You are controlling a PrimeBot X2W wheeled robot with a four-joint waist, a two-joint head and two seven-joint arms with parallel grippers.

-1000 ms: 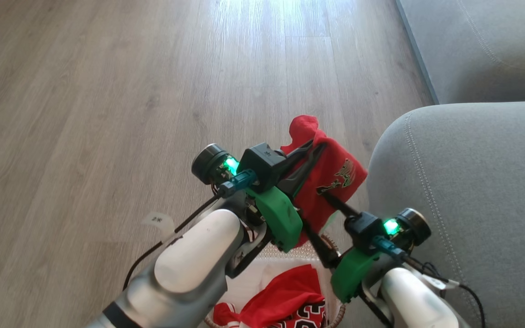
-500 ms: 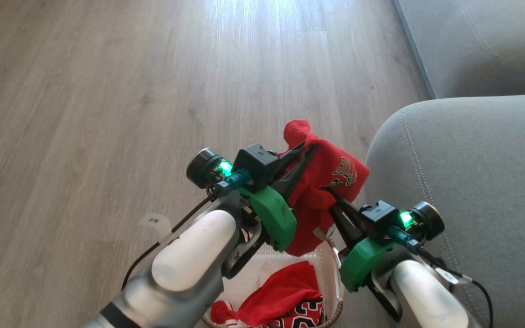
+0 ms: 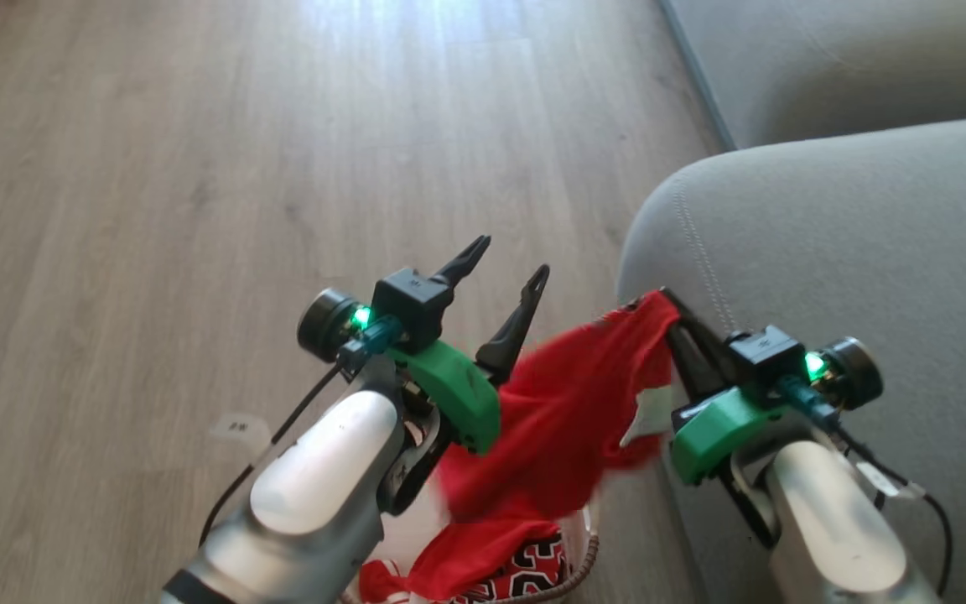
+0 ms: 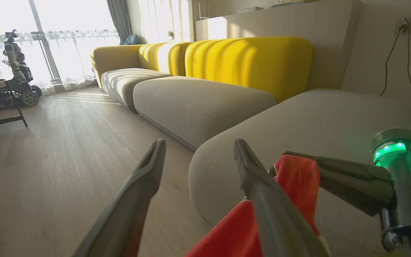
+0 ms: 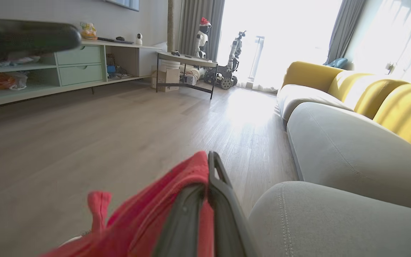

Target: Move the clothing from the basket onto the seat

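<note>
- Step in hand: carrying one garment from basket to seat. I judge the transfer to be about midway.
- The left hand [image 3: 510, 258] stands with its two dark fingers wide apart and nothing between them.
- The right hand [image 3: 666, 304] is closed tight, its fingertips pinching the top edge of a soft red basketball jersey with white trim [image 3: 567, 419].
- Location: the jersey hangs in the air between the two arms. Its pinched edge is just beside the rounded edge of the large grey fabric sofa with lighter stitched seams [image 3: 827, 252], and its lower folds trail over the small cream plastic basket with a brown woven-look rim [image 3: 588, 554]. It is not yet on the seat.
- Appearance: crumpled and limp, with a white patch near the right hand. The lower part is blurred and no lettering is legible.
- A second red garment with black-and-white lettering [image 3: 525, 562] lies in the basket.
- Next move: the right arm must lift over the cushion edge so the trailing fabric clears the rim, then open above the seat. A single pinch may slip.
</note>
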